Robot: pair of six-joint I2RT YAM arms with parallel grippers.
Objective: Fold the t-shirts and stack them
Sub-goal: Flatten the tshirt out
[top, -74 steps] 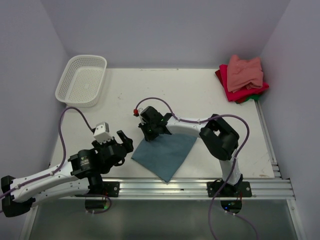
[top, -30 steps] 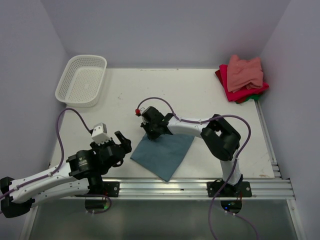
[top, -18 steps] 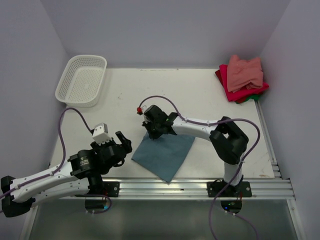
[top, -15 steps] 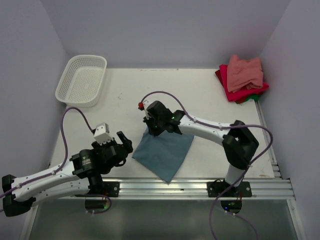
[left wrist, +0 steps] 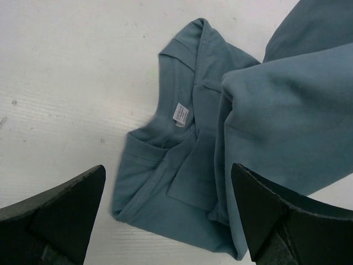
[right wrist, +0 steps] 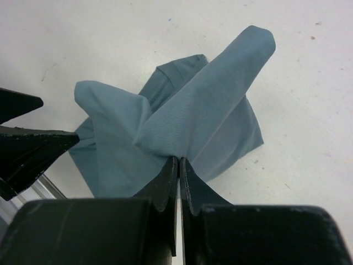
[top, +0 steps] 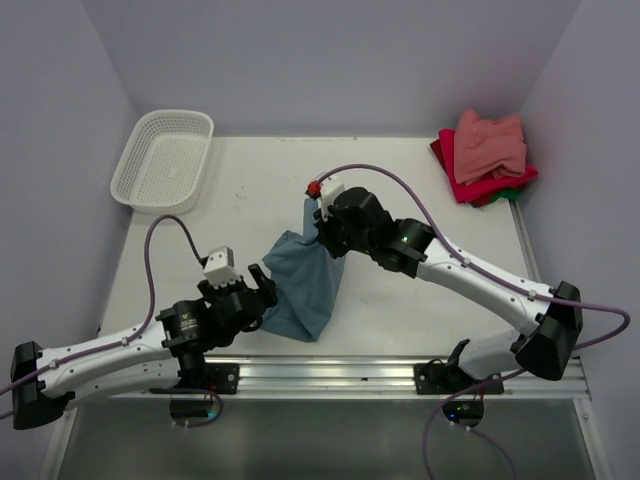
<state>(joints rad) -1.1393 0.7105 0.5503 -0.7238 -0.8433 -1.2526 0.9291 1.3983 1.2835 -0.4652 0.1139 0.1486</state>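
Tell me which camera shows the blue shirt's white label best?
Left wrist view: the white label sits plainly at the neckline of the teal shirt. The top and right wrist views show only bunched fabric, no label.

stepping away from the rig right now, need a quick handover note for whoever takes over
Right gripper: shut on a pinch of the teal t-shirt. That part is raised above the table and the rest lies rumpled on it.
Left gripper: open, holding nothing, over the shirt's collar end.
Stack at the far right corner: pink t-shirt on top of a red t-shirt.
Done: those are folded and stacked.
Left: get the teal one neatly folded and onto the stack.
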